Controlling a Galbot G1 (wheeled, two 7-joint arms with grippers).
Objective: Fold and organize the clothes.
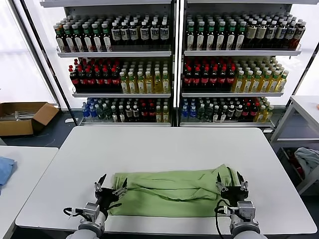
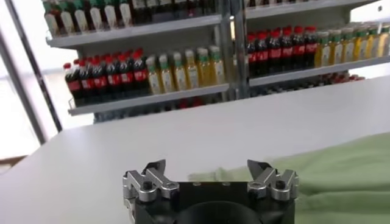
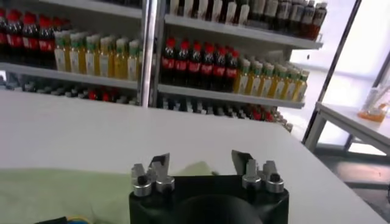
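the shirt (image 1: 172, 186) is laid as a long folded band across the near part of the table (image 1: 164, 149), between the two claws, so that each end can be reached by one arm. the left claw (image 1: 110, 189) is held spread wide and empty just at the band's left end; the right claw (image 1: 230, 182) is likewise parted and empty over the right end. both ends are judged ready to be pinched for another fold.
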